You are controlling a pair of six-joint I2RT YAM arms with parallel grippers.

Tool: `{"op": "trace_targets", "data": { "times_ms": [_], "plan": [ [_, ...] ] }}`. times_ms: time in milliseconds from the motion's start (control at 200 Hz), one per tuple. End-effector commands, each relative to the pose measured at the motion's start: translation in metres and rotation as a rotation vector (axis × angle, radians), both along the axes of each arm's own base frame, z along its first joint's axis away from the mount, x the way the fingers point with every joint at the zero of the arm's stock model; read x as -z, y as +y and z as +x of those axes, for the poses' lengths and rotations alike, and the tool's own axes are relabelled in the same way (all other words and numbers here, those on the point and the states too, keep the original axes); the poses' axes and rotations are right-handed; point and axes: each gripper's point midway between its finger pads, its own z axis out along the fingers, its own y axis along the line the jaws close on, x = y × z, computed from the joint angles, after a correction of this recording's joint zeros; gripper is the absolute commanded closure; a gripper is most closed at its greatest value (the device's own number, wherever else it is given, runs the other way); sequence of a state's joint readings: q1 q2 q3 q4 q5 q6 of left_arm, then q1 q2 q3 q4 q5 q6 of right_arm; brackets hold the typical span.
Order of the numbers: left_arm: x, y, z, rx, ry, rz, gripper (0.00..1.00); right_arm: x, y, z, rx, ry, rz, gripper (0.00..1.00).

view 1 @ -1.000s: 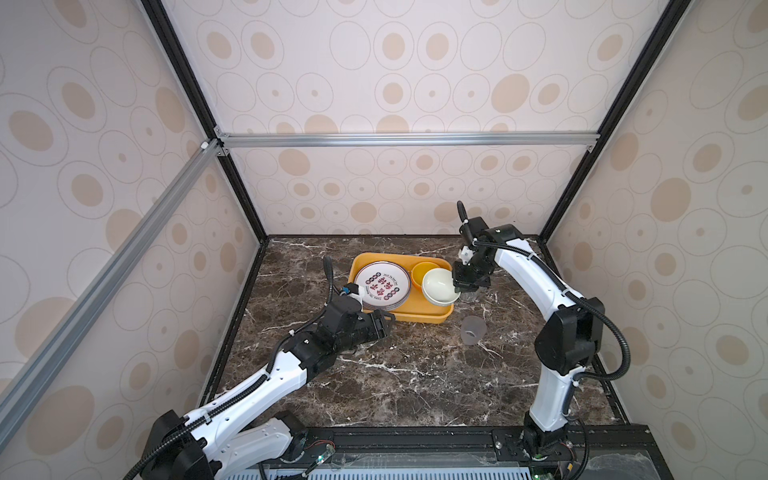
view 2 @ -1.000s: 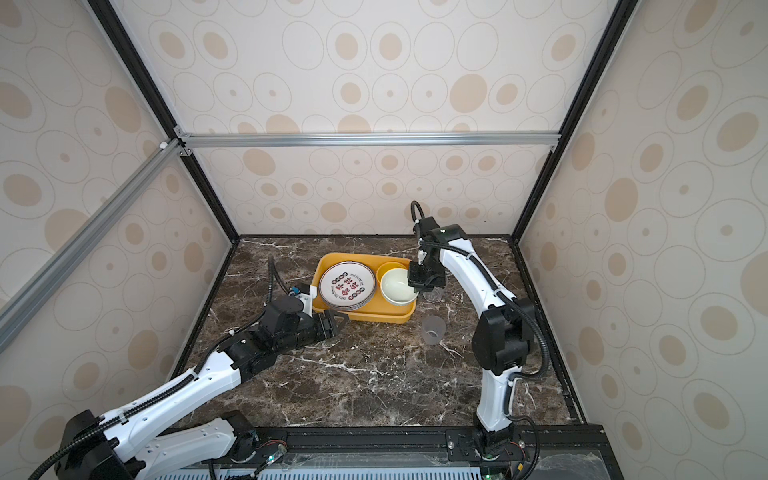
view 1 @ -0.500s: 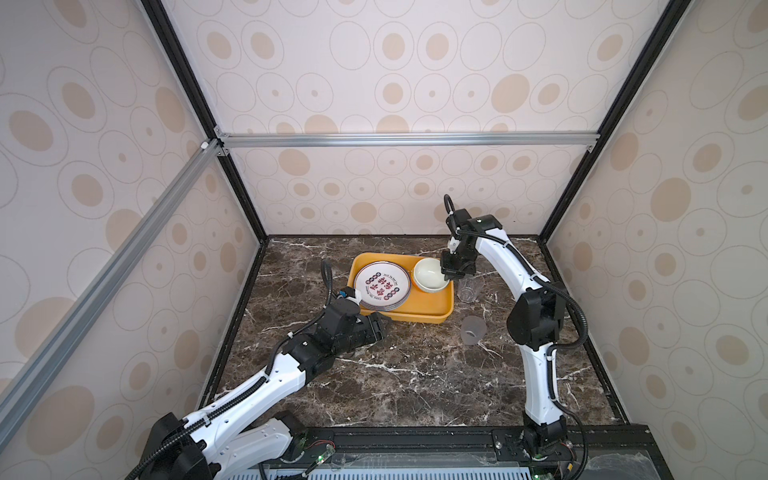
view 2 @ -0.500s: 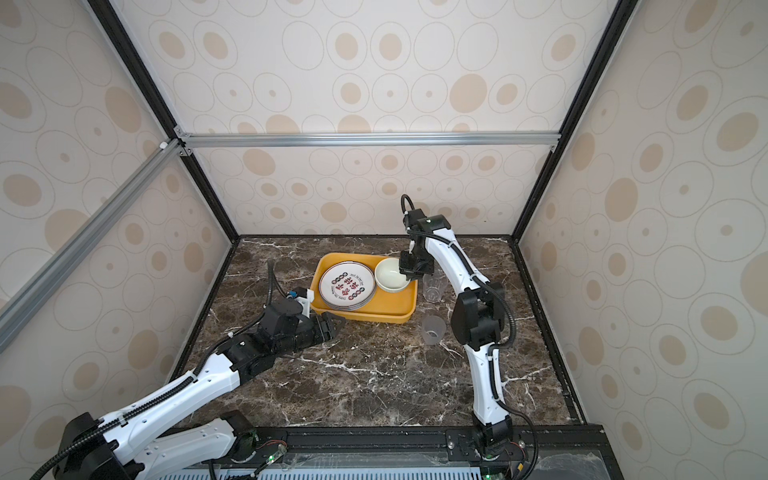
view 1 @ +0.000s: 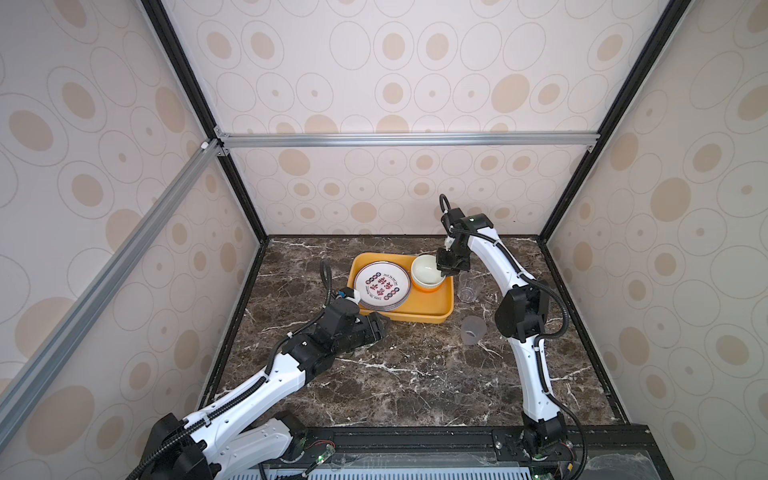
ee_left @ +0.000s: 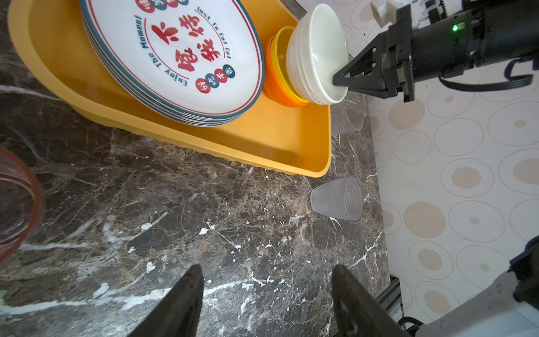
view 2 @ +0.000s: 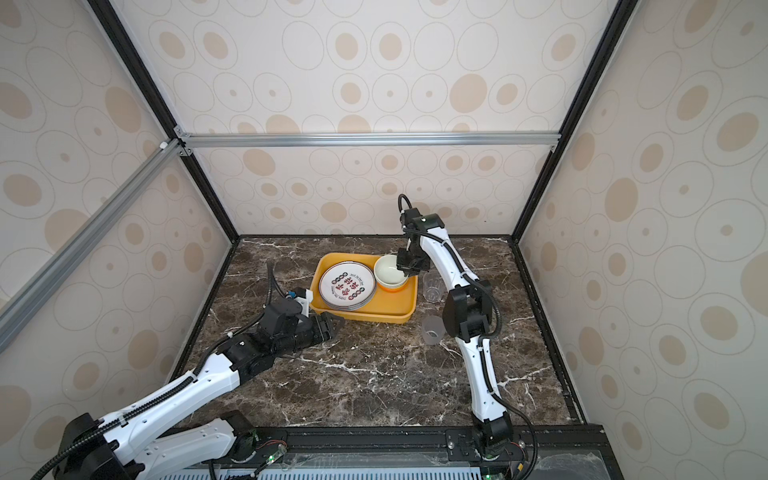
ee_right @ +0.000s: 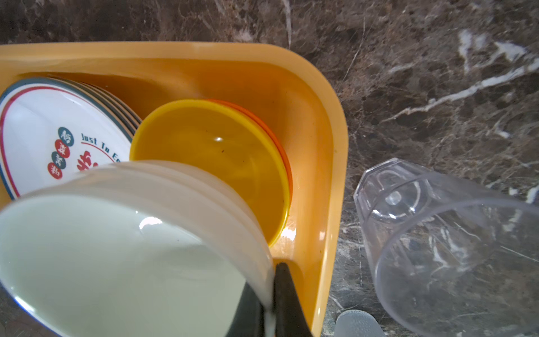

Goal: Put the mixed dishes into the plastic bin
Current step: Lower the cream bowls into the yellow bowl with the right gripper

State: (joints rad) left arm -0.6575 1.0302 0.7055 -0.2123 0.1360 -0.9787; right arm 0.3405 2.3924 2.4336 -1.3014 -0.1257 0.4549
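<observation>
Lowering the off-white bowl (view 1: 424, 270) into the plastic bin (view 1: 419, 320) looks to be the step in hand. In both top views the right gripper (view 1: 445, 272) pinches the bowl's rim over the bin's far right corner, beside the stack of plates (view 1: 381, 286) that fills the bin's left half. A clear cup (view 1: 470, 289) stands on the worktop (view 1: 415, 374) just outside the bin's right wall, and a greyish cup (view 1: 473, 330) sits mouth-up off the bin's near right corner. The left gripper (view 1: 380, 328) hangs low by the bin's near left corner, holding nothing.

The left wrist view shows the left gripper's jaws spread wide over bare worktop. The bowl is tilted over a yellow bowl (ee_left: 280, 49) nested in an orange bowl (ee_left: 277, 90); I cannot tell whether its foot already touches them. A pinkish cup (ee_left: 14, 204) is cut off at the picture's edge and hidden in the top views.

The right wrist view shows the jaws pressed together on the bowl's thin wall, one inside and one outside. The bowl is glossy, pale and plain inside, with ribbed bands around its outside.

The next move, I judge, calls for levelling the bowl, seating it in the yellow one, then parting the jaws and lifting clear. The three cups remain outside the bin, so the task seems well along but not finished.
</observation>
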Motion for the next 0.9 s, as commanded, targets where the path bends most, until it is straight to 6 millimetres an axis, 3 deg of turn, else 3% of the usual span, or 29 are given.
{"op": "trace_targets", "data": {
  "times_ms": [0,730,890],
  "plan": [
    [0.002,0.007,-0.001,-0.026,0.011,0.001,0.31,-0.005,-0.001,0.006,0.015,-0.018,0.004,0.96],
    [0.002,0.012,-0.005,-0.044,0.012,-0.011,0.31,0.013,-0.001,0.019,0.044,-0.016,0.005,0.94],
    [0.002,0.013,-0.005,-0.048,0.012,-0.013,0.31,0.014,0.0,0.02,0.047,-0.015,0.01,0.9]
  ]
}}
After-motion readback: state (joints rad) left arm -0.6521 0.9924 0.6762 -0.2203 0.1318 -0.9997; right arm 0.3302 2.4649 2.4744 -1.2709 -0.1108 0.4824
